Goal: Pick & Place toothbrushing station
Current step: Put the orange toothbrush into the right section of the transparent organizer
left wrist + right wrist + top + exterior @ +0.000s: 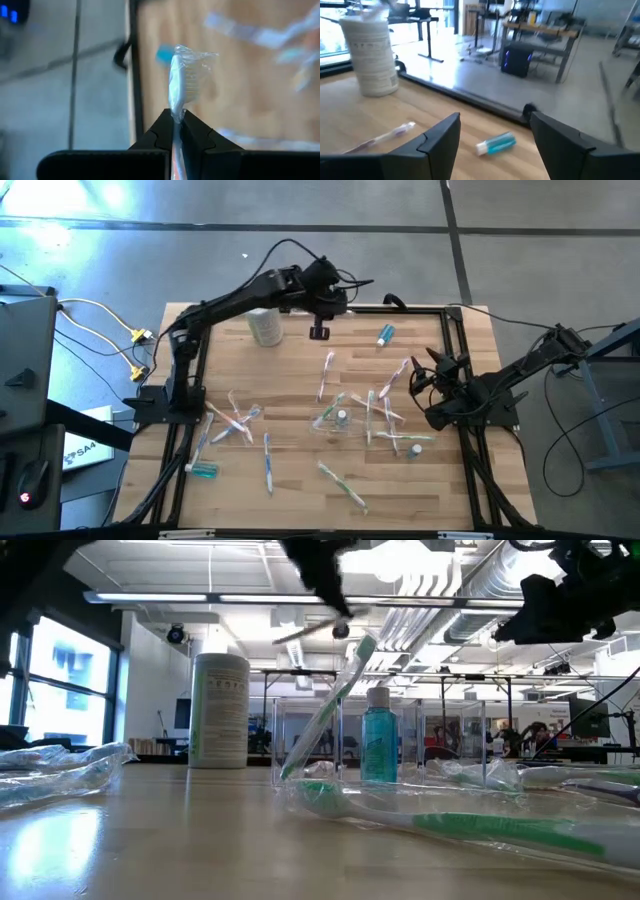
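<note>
Toothbrushes in clear wrappers lie scattered over the wooden bench, most of them across its middle and near side, with a small clear plastic cup standing among them close to the centre. One wrapped toothbrush is already off the bench: the left end effector is clenched on its handle, the bristle head sticking out forward past the fingertips, so the brush's long axis runs in line with the fingers. In the high view that left end effector hangs over the far edge of the bench, just beside the tall white cylinder, and the cup lies well toward the near side from it, slightly to the robot's right.

My reading is that the coming move turns on this offset: the held brush must travel back toward the middle of the bench and be tipped upright to go into the cup.

The right end effector waits released, fingers spread, over the right side of the bench, near the cluster of brushes by the cup and nearer the cup than the left one is. A teal bottle lies ahead of its fingers, toward the far edge.
</note>
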`<state>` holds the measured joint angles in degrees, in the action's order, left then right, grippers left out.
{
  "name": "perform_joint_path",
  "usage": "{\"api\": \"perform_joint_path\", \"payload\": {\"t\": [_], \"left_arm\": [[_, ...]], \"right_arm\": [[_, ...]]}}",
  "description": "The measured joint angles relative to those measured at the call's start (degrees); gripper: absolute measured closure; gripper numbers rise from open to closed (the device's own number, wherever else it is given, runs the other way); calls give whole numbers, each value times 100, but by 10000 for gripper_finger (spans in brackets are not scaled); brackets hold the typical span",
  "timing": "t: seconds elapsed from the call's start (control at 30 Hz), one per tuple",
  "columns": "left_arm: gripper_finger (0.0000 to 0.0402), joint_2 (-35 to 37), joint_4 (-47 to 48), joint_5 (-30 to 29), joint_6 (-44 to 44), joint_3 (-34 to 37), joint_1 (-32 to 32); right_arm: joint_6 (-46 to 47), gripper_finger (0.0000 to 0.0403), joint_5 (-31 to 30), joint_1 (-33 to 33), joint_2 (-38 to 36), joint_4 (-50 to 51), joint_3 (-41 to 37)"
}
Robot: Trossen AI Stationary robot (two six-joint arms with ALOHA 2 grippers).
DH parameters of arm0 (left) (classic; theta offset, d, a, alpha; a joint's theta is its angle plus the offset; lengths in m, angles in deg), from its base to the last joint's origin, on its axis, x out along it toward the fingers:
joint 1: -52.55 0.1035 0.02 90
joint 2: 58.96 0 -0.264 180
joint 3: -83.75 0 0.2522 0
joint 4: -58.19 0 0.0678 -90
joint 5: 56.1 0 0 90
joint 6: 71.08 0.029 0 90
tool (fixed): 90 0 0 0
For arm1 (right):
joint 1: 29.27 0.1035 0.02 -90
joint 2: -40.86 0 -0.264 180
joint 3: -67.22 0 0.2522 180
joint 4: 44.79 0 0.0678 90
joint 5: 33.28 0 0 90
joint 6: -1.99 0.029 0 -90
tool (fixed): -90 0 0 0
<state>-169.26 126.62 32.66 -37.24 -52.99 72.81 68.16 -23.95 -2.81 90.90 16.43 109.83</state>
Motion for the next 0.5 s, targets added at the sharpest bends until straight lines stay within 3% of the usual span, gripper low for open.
{"api": "perform_joint_path", "payload": {"t": [0.1, 0.23, 0.3, 0.5], "left_arm": [[393, 253, -214, 1045, -263, 0, -209], [393, 296, -603, 2711, -570, -1, -461], [393, 284, -874, 3013, -870, 0, -623], [393, 81, -1864, 3035, -1422, 1, -1322]], "right_arm": [[-45, 167, 103, 0, 0, -190, -1], [-516, 167, -400, 0, -1, -372, 1], [-741, 167, -447, 0, 0, -359, 1], [-1361, 167, 18, 2, 0, -447, 1]]}}
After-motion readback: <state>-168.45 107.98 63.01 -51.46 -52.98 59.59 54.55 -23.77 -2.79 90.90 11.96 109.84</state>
